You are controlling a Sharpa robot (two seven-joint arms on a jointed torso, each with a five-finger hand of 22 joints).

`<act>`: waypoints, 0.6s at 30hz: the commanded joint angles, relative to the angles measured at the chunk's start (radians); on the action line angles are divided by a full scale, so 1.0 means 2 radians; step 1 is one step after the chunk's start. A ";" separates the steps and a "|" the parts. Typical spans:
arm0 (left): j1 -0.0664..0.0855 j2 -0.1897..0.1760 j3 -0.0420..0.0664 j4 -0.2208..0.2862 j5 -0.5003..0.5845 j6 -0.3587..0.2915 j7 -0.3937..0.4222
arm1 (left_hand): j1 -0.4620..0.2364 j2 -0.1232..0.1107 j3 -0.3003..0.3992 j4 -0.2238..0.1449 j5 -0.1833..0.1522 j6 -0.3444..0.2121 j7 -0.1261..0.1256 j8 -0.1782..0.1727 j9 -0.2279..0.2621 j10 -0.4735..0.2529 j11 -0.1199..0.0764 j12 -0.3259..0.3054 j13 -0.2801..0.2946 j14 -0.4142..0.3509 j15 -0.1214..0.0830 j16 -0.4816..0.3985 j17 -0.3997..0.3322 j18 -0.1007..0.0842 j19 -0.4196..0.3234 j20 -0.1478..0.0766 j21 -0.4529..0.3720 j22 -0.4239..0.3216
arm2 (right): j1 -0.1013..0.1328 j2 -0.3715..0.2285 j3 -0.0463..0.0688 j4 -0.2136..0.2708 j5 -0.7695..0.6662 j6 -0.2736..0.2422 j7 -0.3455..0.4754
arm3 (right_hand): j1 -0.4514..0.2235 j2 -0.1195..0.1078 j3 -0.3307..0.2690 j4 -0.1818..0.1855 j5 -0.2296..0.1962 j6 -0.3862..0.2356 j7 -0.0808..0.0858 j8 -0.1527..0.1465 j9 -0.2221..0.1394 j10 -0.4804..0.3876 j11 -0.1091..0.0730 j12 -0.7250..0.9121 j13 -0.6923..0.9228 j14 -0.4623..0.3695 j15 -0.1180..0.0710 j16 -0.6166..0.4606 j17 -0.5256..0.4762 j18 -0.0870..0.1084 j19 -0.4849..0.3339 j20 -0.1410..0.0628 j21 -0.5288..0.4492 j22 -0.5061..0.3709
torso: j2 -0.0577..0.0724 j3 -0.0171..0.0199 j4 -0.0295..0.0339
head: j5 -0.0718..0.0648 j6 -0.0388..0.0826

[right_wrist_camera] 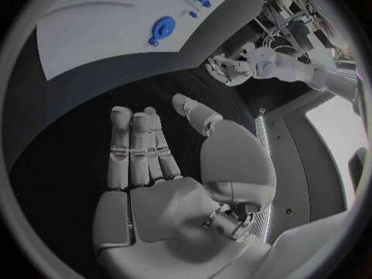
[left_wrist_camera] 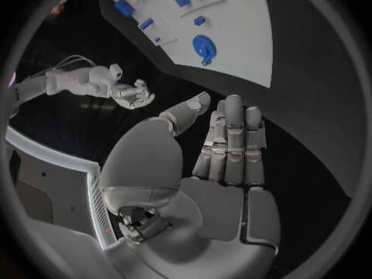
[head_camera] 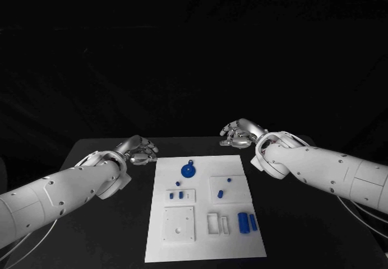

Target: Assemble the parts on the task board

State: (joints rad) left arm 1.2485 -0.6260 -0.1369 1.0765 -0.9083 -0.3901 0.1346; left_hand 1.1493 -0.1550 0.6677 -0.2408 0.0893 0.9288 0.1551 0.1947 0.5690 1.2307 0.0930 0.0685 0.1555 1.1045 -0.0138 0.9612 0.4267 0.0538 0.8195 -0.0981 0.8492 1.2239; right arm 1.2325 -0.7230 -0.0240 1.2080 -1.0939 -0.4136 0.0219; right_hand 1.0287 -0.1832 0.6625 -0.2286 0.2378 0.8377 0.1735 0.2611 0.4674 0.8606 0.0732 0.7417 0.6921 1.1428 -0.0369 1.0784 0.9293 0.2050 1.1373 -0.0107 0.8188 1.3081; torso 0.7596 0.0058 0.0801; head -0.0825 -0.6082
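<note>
Blue parts [head_camera: 247,222] are lying on the white task board [head_camera: 205,247] at the middle of the black table [head_camera: 97,235]. Left hand [head_camera: 139,150] and right hand [head_camera: 241,133] are hovering beside its far corners, both released and grasping nothing.

You have one white rectangular task board [head_camera: 204,246] lying on the black table [head_camera: 105,235], and on it you can count eight small blue plastic parts: one round disc with a tab [head_camera: 188,170] near the board's far edge, two tall cylinders [head_camera: 243,220] side by side by its right edge, and five little pegs, the smallest [head_camera: 178,183] nearest the right edge. You also have five raised white square or rectangular blocks on the board, the largest [head_camera: 179,224] towards the near left corner. Two silver many-fingered hands are at the table, a left hand [head_camera: 139,150] and a right hand [head_camera: 240,133], one off each far corner of the board.
</note>
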 commanded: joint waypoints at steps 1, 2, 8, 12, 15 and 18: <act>0.001 -0.018 0.001 0.030 0.143 0.005 0.022 | -0.007 0.000 -0.004 0.004 -0.005 -0.005 0.000 0.005 0.001 0.002 0.004 0.004 0.000 -0.006 0.004 -0.034 -0.013 0.004 -0.011 0.001 -0.017 -0.008 | -0.004 -0.004 -0.002 -0.001 -0.044 0.044 0.009 | 0.011 -0.002 0.017 -0.002 -0.021 0.003 0.007 0.006 0.001 0.016 0.006 -0.074 -0.064 0.003 0.007 0.005 -0.002 0.028 0.006 0.001 -0.002 0.005 | -0.004 -0.0010 0.0015 | -0.005 0.001; 0.001 -0.023 0.001 0.038 0.164 0.006 0.024 | -0.010 -0.001 -0.007 0.005 -0.006 -0.006 0.001 0.006 0.001 0.003 0.005 0.004 0.000 -0.011 0.006 -0.049 -0.017 0.001 -0.017 0.002 -0.024 -0.011 | -0.006 -0.005 -0.003 0.000 -0.058 0.047 0.008 | 0.016 -0.001 0.021 -0.004 -0.020 0.003 0.007 0.007 0.001 0.022 0.007 -0.088 -0.078 0.003 0.006 0.006 -0.002 0.028 0.007 0.000 -0.003 0.006 | -0.005 -0.0014 0.0018 | -0.006 0.001; 0.001 -0.053 0.001 0.081 0.254 0.014 0.029 | -0.013 0.004 -0.012 0.004 -0.004 -0.007 0.000 0.012 0.003 0.005 0.007 0.004 0.000 -0.025 0.019 -0.106 -0.030 -0.008 -0.038 0.011 -0.052 -0.021 | -0.013 -0.011 -0.006 0.002 -0.126 0.063 -0.002 | 0.033 -0.004 0.038 -0.005 -0.037 0.017 0.001 0.018 0.002 0.068 0.007 -0.166 -0.144 0.018 0.007 0.015 -0.006 0.028 0.025 -0.006 0.000 0.008 | -0.010 -0.0031 0.0022 | -0.008 0.000; 0.003 -0.069 0.001 0.106 0.351 0.019 0.052 | -0.014 0.007 -0.014 0.003 -0.003 -0.007 0.000 0.015 0.003 0.008 0.006 0.005 0.001 -0.031 0.025 -0.128 -0.031 -0.009 -0.044 0.017 -0.062 -0.023 | -0.020 -0.020 -0.010 0.014 -0.177 0.070 -0.013 | 0.037 -0.005 0.041 -0.007 -0.039 0.026 -0.004 0.024 0.002 0.092 0.006 -0.197 -0.165 0.026 0.005 0.017 -0.009 0.028 0.032 -0.008 0.001 0.008 | -0.014 -0.0035 0.0027 | -0.009 -0.001; 0.003 -0.079 0.001 0.121 0.419 0.026 0.079 | -0.015 0.011 -0.016 0.002 -0.002 -0.005 -0.001 0.018 0.004 0.011 0.005 0.006 0.001 -0.048 0.036 -0.151 -0.032 -0.010 -0.058 0.027 -0.076 -0.027 | -0.025 -0.022 -0.017 0.022 -0.211 0.068 -0.024 | 0.039 -0.010 0.045 -0.005 -0.046 0.033 -0.007 0.027 0.002 0.102 0.006 -0.211 -0.174 0.030 0.005 0.019 -0.011 0.028 0.037 -0.008 0.003 0.008 | -0.016 -0.0035 0.0030 | -0.007 -0.002; 0.003 -0.084 0.001 0.127 0.420 0.028 0.088 | -0.016 0.014 -0.017 0.000 -0.003 -0.007 -0.001 0.018 0.002 0.008 0.006 0.004 0.000 -0.074 0.049 -0.176 -0.034 -0.009 -0.072 0.039 -0.090 -0.032 | -0.030 -0.022 -0.021 0.025 -0.236 0.073 -0.036 | 0.042 -0.017 0.053 0.001 -0.059 0.038 -0.009 0.029 0.001 0.111 0.006 -0.225 -0.182 0.033 0.005 0.020 -0.012 0.028 0.041 -0.008 0.003 0.008 | -0.018 -0.0038 0.0020 | -0.008 -0.002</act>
State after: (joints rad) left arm 1.2529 -0.7930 -0.1361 1.3230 -0.2157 -0.3630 0.2344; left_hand 1.1156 -0.1370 0.6383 -0.2409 0.0804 0.9217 0.1552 0.2278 0.5750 1.2476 0.1053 0.0769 0.1571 0.9651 0.0806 0.6156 0.3586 0.0463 0.6837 -0.0194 0.6732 1.1616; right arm 1.1751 -0.7676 -0.0655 1.2534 -1.4372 -0.3044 -0.0091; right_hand 1.1140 -0.2106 0.7633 -0.2264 0.1234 0.9098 0.1548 0.3158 0.4710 1.0753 0.0843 0.2964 0.3303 1.2051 -0.0274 1.1133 0.9062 0.1987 1.2149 -0.0270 0.8209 1.3081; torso 0.7290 -0.0012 0.0852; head -0.0976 -0.6127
